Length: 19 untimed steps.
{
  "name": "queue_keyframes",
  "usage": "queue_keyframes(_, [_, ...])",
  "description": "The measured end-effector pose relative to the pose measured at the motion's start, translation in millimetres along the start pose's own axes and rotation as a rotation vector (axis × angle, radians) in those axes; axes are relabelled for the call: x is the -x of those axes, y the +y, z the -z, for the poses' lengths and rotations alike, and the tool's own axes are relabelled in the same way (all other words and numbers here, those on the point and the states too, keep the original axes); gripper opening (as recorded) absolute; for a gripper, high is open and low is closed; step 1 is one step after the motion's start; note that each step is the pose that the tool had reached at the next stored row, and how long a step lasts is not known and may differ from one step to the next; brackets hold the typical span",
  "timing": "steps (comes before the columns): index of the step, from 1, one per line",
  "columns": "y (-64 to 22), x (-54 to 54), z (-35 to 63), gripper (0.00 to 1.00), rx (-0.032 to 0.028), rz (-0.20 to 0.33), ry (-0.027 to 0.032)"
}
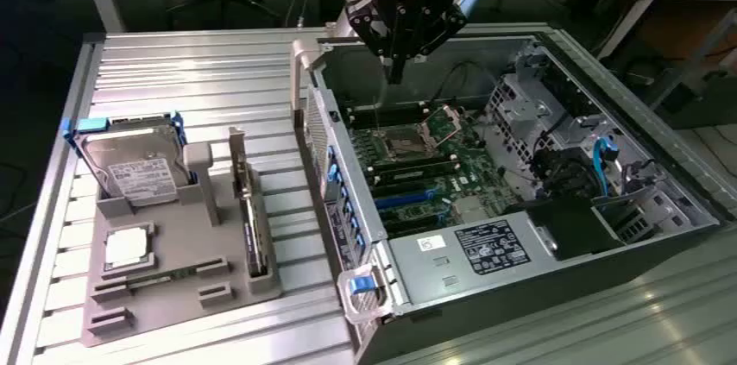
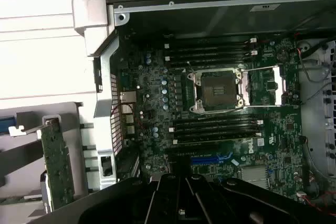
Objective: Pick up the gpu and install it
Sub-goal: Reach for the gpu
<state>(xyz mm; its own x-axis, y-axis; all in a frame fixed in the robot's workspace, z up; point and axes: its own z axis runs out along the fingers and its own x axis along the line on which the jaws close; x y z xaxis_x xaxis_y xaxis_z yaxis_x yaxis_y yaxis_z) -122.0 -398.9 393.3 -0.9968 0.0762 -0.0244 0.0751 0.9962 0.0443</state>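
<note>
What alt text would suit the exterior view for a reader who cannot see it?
A shut robot gripper hangs above the motherboard in an open computer case. On the exterior view's left, the gpu stands on edge in a gray holder beside a hard drive.

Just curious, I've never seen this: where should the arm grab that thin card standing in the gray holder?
Probably the gpu's top edge, coming straight down from above: it stands on edge in the gray holder, lower edge seated in a slot, thin enough to pinch across its flat faces.
</note>
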Motion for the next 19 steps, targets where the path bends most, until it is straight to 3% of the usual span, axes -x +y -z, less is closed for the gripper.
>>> queue_keyframes(19, [-0.2, -2.7, 0.1, 0.11, 0.0, 0.0, -0.0001])
